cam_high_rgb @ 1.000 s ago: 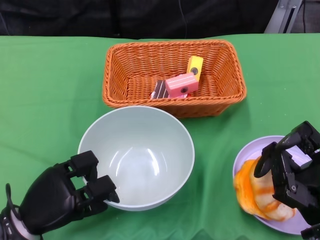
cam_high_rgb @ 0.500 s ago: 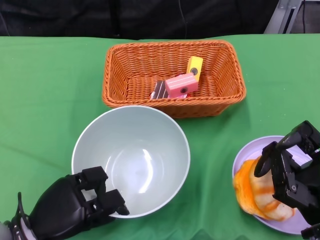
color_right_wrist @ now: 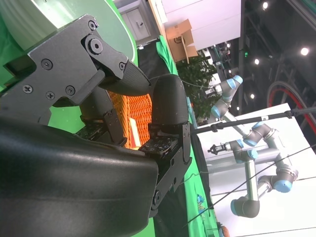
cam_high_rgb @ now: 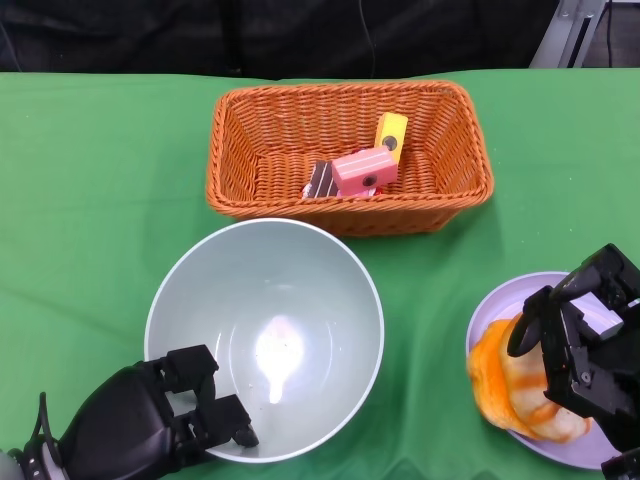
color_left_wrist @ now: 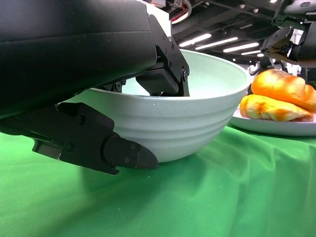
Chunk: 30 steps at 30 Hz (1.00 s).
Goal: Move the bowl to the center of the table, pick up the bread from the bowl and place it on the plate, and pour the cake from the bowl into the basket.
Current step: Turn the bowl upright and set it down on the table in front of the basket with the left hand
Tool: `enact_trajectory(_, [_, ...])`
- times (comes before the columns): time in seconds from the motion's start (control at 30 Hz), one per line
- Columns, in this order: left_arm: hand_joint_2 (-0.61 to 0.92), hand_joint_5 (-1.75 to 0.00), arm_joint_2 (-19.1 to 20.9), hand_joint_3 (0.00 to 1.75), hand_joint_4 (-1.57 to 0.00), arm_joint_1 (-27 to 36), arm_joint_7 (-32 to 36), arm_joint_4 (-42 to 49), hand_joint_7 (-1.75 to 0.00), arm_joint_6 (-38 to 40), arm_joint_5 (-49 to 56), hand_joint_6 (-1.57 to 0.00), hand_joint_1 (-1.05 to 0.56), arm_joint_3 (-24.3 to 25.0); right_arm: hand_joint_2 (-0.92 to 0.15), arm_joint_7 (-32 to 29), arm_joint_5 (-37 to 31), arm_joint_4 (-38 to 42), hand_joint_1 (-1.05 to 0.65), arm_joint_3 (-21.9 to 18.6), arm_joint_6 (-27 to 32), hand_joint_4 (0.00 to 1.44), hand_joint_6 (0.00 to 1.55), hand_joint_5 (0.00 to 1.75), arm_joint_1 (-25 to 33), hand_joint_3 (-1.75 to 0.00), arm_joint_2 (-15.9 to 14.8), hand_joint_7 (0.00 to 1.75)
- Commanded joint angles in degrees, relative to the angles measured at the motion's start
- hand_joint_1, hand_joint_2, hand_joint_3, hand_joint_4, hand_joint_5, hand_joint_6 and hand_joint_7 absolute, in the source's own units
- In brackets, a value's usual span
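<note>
The pale green bowl (cam_high_rgb: 265,335) stands tilted toward me and empty on the green cloth in the middle of the table. My left hand (cam_high_rgb: 150,428) grips its near left rim, fingers (color_left_wrist: 163,74) over the edge and the thumb outside the wall of the bowl (color_left_wrist: 197,116). Orange bread (cam_high_rgb: 515,385) lies on the lilac plate (cam_high_rgb: 500,300) at the right, also seen as bread (color_left_wrist: 279,94) on the plate (color_left_wrist: 276,128). My right hand (cam_high_rgb: 585,340) hovers over the plate beside the bread, fingers closed, holding nothing. Pink cake (cam_high_rgb: 365,170), a yellow piece (cam_high_rgb: 390,132) and a brown striped piece (cam_high_rgb: 322,180) lie in the basket (cam_high_rgb: 240,140).
The orange wicker basket stands just behind the bowl, its front wall close to the bowl's far rim. The plate sits near the table's front right edge. Green cloth lies bare to the left of the basket and the bowl.
The bowl has tipped into a tilt and shifted slightly toward me. My left hand drew back and down with the rim. The right hand has not moved.
</note>
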Motion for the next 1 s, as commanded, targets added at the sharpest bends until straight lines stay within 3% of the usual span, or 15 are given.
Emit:
enact_trajectory(0.03, [0.92, -1.34, 0.6, 0.14, -0.64, -0.4, 4.5, 0.8, -0.97, -0.5, -0.6, -0.64, -0.19, -0.9, -0.46, -0.1, 0.2, 0.4, -0.2, -0.2, -0.6, 0.77, 0.58, 1.75, 0.1, -1.27, -0.2, 1.58])
enact_trajectory(0.07, [0.92, -0.9, 0.8, 0.16, -0.64, -0.7, 3.9, 1.2, -0.58, -1.2, -0.6, -0.65, -0.33, -1.2, -0.45, -0.1, 0.2, 0.6, -0.21, -0.1, -0.6, 0.78, 0.58, 1.75, 0.1, -1.27, -0.1, 1.58])
enact_trajectory(0.13, [0.92, -0.47, 1.2, 0.18, -0.67, -0.9, 2.4, 1.6, -0.2, -2.4, -1.3, -0.7, -0.44, -1.2, -0.45, 0.5, 0.5, 1.2, -0.22, -0.1, -1.0, 0.78, 0.58, 1.75, -0.2, -1.27, 0.0, 1.59])
enact_trajectory(0.17, [0.92, -0.32, 1.3, 0.19, -0.63, -0.9, 1.9, 1.6, -0.09, -2.4, -1.7, -0.67, -0.51, -1.0, -0.45, 0.7, 0.6, 1.4, -0.22, -0.1, -1.1, 0.77, 0.57, 1.75, -0.2, -1.27, -0.1, 1.59])
enact_trajectory(0.27, [0.92, -0.15, 1.4, 0.21, -0.53, -0.5, 1.2, 1.6, -0.01, -1.4, -2.7, -0.56, -0.61, -0.8, -0.46, 1.0, 0.7, 1.4, -0.22, -0.1, -0.8, 0.76, 0.57, 1.75, -0.2, -1.27, -0.2, 1.58])
enact_trajectory(0.4, [0.92, -0.05, 1.5, 0.24, -0.42, -0.2, 0.4, 1.5, 0.0, -0.5, -3.7, -0.45, -0.69, -0.6, -0.46, 1.2, 0.7, 1.3, -0.22, -0.1, -0.8, 0.76, 0.56, 1.75, -0.1, -1.26, -0.2, 1.58])
enact_trajectory(1.0, [0.92, 0.0, 1.5, 0.26, -0.35, -0.1, -0.9, 1.5, 0.0, -0.6, -6.0, -0.37, -0.81, -0.5, -0.48, 1.6, 0.9, 1.7, -0.2, -0.4, -0.8, 0.76, 0.56, 1.75, -0.3, -1.28, -0.5, 1.59])
